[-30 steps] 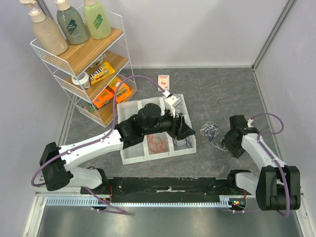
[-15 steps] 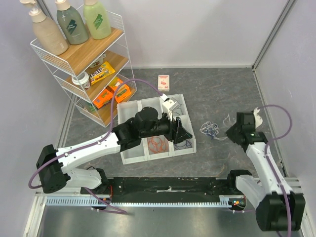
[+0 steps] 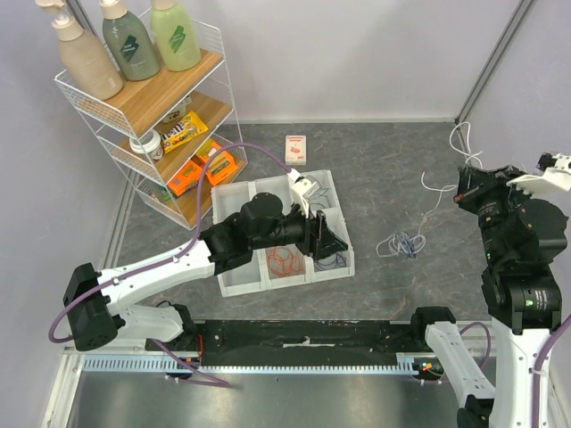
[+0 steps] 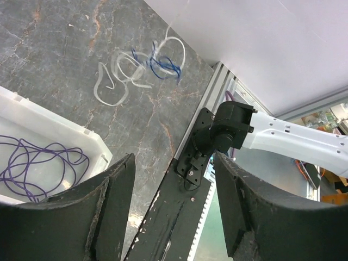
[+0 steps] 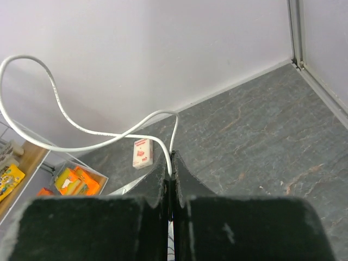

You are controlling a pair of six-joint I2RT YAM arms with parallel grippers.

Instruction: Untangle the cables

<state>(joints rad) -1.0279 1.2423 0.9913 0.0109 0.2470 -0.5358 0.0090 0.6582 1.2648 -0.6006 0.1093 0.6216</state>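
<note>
Top external view: right gripper [image 3: 462,189], right edge, jaws pinching a thin white cable [image 5: 176,133]. Left gripper [image 4: 173,160], jaws spread, over white compartment tray [image 3: 234,198]. Blue-and-white cable bundle [image 3: 406,242] on floor, centre-right.

Left arm [image 3: 152,272]: white links, black joints behind the wrist.
Right arm [image 3: 517,241]: black wrist housing, white link behind it.
Hoses [image 3: 250,145]: purple, routed back from the wrists.
Fingers [image 4: 109,206]: black, rough-textured.
</note>
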